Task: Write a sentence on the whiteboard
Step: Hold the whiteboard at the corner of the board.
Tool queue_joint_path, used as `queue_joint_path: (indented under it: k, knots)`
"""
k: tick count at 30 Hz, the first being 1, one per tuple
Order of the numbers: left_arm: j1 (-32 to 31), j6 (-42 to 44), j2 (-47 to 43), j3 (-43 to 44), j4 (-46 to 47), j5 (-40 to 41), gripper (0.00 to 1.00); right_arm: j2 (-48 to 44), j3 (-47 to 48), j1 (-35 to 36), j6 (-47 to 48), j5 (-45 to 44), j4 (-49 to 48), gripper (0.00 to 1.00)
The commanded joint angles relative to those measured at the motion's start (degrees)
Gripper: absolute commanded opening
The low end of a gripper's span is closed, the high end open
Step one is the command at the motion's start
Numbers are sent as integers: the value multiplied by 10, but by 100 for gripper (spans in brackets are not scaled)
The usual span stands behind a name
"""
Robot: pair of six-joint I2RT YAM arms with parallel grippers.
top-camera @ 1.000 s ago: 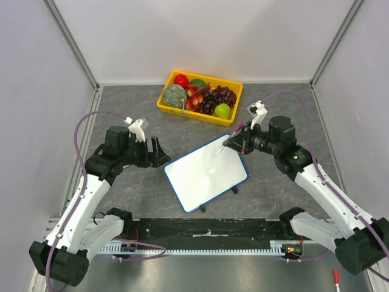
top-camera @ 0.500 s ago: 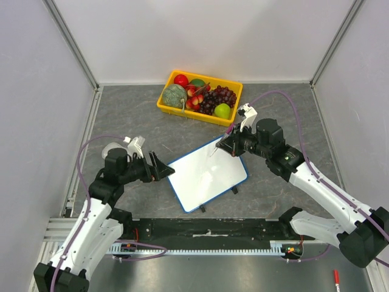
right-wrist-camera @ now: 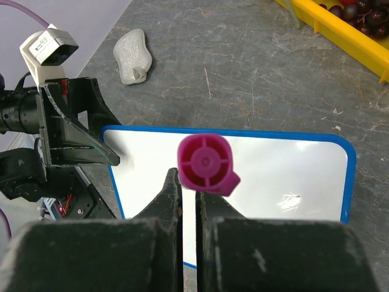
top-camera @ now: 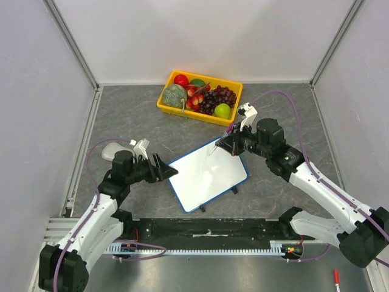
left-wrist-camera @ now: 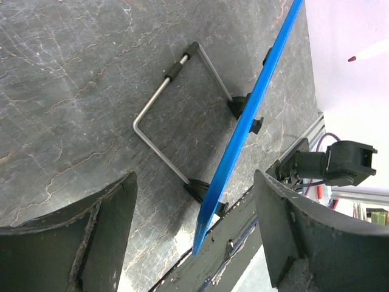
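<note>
Change: L arm pulled back toward its base vs 1 s ago. left gripper (top-camera: 165,169) now at whiteboard's (top-camera: 203,176) left corner. R arm shifted a bit left.
L jaws: spread, blue rim runs between them, clear of both.
R jaws: right gripper (right-wrist-camera: 185,193) pinching pink marker (right-wrist-camera: 205,164). Tip over board's far corner, contact unclear.
Around: yellow fruit basket (top-camera: 194,115) at far side of tabletop (top-camera: 134,109). Whitish lump (right-wrist-camera: 132,55) by L arm. Wire stand (left-wrist-camera: 161,125) under board.
Board: mid tabletop, skewed, face plain white.

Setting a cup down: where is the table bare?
Bare: grey tabletop left of the yellow plastic fruit basket. Crowded: around the blue-rimmed whiteboard, the left claw at its left edge, the right claw, holding a pink marker, over its far corner.
</note>
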State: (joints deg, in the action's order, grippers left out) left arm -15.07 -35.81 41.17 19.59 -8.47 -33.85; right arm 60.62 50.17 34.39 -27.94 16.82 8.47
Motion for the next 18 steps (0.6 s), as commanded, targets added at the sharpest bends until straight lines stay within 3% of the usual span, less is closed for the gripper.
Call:
queue_joint_path:
  k: [1,4,13,18]
  knots:
    - [3,-11,21,-4,65,-19,79,-10,-1,4,11,-1,-28,0]
    - [2,-9,31,-4,79,-19,74,-10,-2,3,11,-2,-28,0]
    - [2,-13,67,-18,147,-39,45,-11,-3,4,10,0,-27,0]
    - [3,12,95,-16,154,-58,16,-15,-7,4,10,2,-28,0]
